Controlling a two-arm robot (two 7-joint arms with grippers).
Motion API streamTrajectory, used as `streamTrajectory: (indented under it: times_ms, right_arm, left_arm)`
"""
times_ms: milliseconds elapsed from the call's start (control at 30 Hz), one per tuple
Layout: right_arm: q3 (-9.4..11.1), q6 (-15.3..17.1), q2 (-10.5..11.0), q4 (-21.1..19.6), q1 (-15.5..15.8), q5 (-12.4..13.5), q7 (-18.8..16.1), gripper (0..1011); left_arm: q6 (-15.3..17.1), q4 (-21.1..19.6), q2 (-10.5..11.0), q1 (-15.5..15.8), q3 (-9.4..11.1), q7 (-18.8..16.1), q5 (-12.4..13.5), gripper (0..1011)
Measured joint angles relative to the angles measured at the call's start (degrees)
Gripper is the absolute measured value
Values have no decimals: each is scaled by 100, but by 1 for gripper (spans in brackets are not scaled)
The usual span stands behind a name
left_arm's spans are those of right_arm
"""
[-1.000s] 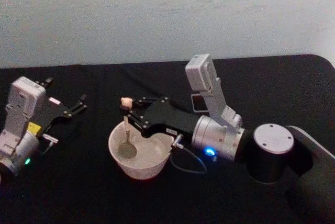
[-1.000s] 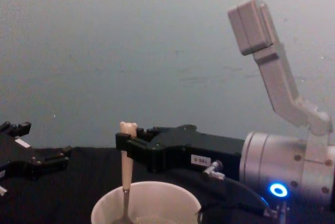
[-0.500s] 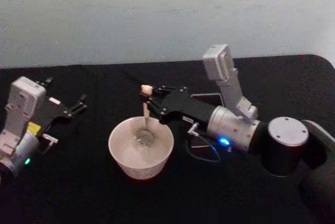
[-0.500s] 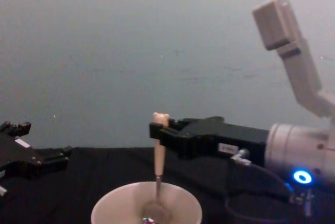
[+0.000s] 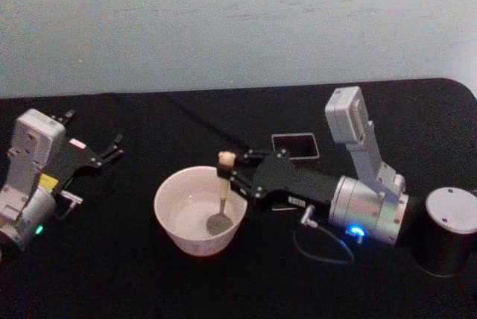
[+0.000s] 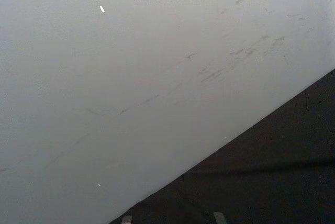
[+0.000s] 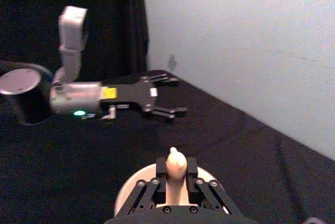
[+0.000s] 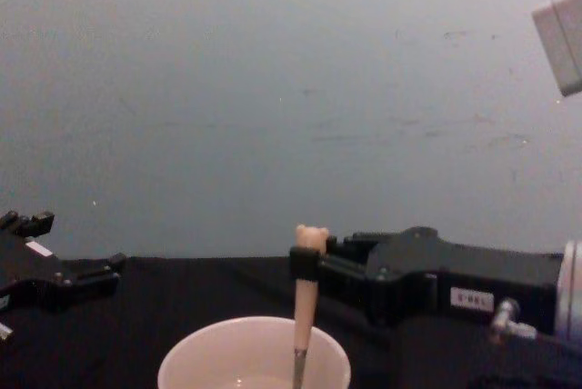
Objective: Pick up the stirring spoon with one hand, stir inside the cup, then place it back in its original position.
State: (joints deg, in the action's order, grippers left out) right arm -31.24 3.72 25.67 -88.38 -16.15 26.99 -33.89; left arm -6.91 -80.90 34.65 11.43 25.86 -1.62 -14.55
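Note:
The wide cream-white cup [image 5: 182, 185] stands mid-table, its rim also low in the chest view [image 8: 209, 339]. My right gripper [image 5: 227, 170] is shut on the beige handle of the stirring spoon [image 5: 222, 203], just under its bear head [image 8: 311, 236]. The spoon stands nearly upright at the cup's right side, with its bowl down inside. In the right wrist view the bear head [image 7: 175, 162] pokes up between the black fingers [image 7: 192, 171], above the cup [image 7: 131, 192]. The dark grey holder [image 5: 295, 144] sits behind the right arm. My left gripper [image 5: 112, 147] is parked open at the left.
A black cloth [image 5: 149, 274] covers the table up to a pale wall [image 5: 223, 21]. A dark cylindrical joint [image 5: 450, 229] of the right arm stands at the right edge. A thin cable [image 5: 320, 248] loops beside the right wrist.
The right arm has swung rightward and drawn back, carrying the spoon from the cup's left side across the middle to its right side. The holder is now less hidden. The left arm is still.

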Motion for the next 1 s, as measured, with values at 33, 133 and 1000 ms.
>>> streamTrajectory:
  times_ms: [33,133,1000]
  right_arm:
    - [-22,-4,23,-26,16,11,-25,214]
    - [-115,-15,65,-95,50,26,-82,214]
    - [-315,-81,-952,972,-694,-346,546,214]
  left_arm:
    - [0,0,0,0,0,0,0,1001]
    - [0,0,0,0,0,0,0,1001]
    - [0,0,0,0,0,0,0,1001]
